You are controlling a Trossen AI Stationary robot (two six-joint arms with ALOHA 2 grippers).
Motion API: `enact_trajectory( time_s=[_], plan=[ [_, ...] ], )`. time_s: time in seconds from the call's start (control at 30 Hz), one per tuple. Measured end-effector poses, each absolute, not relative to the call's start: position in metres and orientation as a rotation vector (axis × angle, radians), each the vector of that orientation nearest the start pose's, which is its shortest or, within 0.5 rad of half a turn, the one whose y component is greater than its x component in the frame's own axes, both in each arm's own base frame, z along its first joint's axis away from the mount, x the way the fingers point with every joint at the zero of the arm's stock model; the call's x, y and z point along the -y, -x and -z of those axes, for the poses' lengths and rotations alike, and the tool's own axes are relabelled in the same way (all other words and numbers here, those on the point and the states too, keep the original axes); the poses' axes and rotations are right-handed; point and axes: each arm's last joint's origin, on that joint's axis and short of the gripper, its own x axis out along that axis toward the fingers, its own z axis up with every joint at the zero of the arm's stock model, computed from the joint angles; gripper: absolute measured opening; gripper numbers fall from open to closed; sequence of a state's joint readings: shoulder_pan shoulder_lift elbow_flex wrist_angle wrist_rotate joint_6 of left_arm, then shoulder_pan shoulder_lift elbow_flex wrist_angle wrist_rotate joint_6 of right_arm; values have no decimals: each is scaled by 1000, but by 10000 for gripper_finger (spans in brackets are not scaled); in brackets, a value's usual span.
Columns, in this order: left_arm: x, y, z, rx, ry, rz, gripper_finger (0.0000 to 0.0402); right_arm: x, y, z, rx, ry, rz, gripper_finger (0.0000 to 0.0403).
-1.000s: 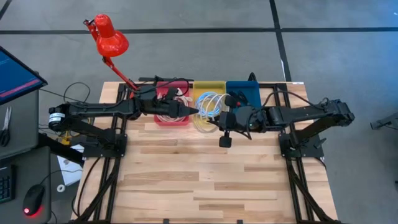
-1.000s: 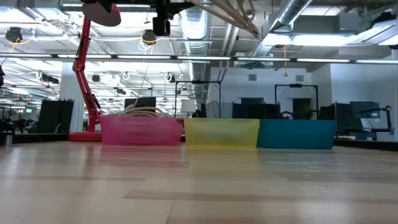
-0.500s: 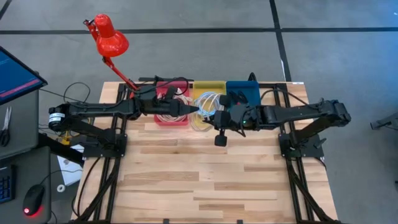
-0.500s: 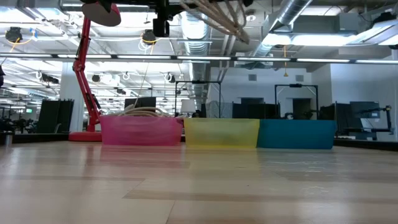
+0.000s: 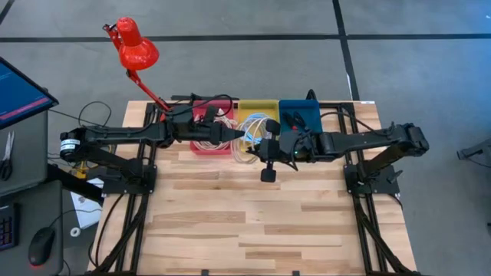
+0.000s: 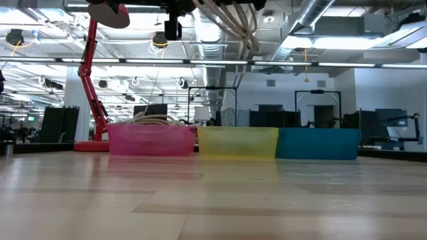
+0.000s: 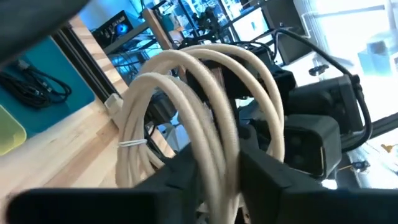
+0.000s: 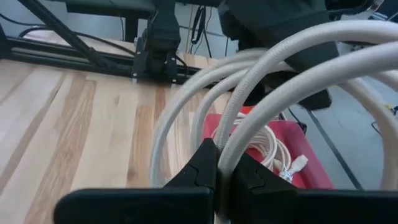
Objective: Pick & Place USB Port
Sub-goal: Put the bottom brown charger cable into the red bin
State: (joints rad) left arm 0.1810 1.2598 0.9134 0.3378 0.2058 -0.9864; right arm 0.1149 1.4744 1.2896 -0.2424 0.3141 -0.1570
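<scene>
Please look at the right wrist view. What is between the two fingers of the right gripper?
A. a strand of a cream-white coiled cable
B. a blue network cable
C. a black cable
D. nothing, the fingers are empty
A: in the right wrist view the right gripper has its fingers pressed onto one strand of the cream-white coiled cable, whose loops arch away above the red bin.

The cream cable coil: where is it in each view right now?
High: cream cable coil between both grippers, over the yellow bin.
Low: top centre, hanging loops.
Left wrist: centre.
Right wrist: centre-right.
Shared landmark: pink bin, absent from left wrist.
</scene>
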Motion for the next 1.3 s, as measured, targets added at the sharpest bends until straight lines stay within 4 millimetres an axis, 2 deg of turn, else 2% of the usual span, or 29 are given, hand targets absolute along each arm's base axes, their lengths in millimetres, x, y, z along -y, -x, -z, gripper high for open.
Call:
enact_trajectory(
  time_s=[0.1,0.17,0.33,0.63,0.87,1.1,1.3],
  plan=[
    [-46,-283,-327,-22,970,21,46,-29,-330,-342,-435,246,163,0],
    [-45,-283,-328,-20,969,24,29,-29,-330,-343,-430,245,164,0],
    [-45,-283,-327,-24,967,31,31,-29,-330,-343,-429,244,163,4],
    [-45,-282,-327,-31,966,27,27,-29,-330,-343,-425,244,163,53],
    [-45,-283,-327,-28,967,31,14,-36,-326,-345,-435,246,144,58],
    [-45,-282,-327,-34,951,50,14,-43,-305,-377,-465,222,121,59],
    [-51,-281,-327,-28,913,24,14,-44,-276,-407,-530,95,129,59]
  ],
)
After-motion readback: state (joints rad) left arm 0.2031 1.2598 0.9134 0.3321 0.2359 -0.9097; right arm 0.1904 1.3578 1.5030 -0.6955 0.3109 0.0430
